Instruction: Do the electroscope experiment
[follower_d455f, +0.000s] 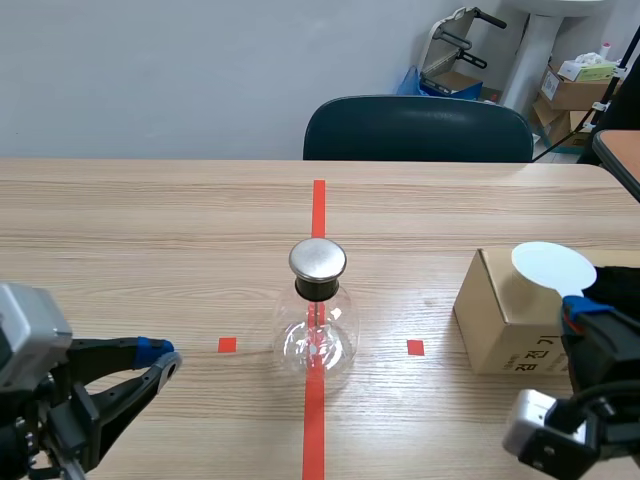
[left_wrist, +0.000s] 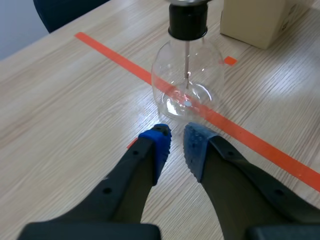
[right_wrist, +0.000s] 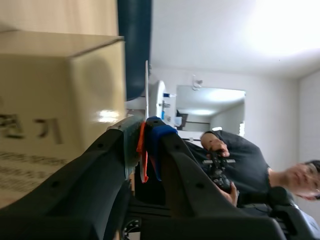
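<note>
Electroscope flask (follower_d455f: 318, 320) with metal cap is standing upright at table (follower_d455f: 150, 230) centre, sitting on the red tape line (follower_d455f: 318, 205). Left gripper (follower_d455f: 165, 357) is hovering at the flask's 8 o'clock, not touching; jaws slightly apart, blue pads (left_wrist: 157, 142) gripping nothing, flask (left_wrist: 187, 75) just ahead. Right gripper (follower_d455f: 580, 310) is sitting at the flask's 3 o'clock, beside the cardboard box (follower_d455f: 500, 320), jaws clamping the orange-red handle of a white disc (follower_d455f: 553, 267), which is sticking up over the box. Dark chair (follower_d455f: 418, 130) is standing at 12 o'clock.
</note>
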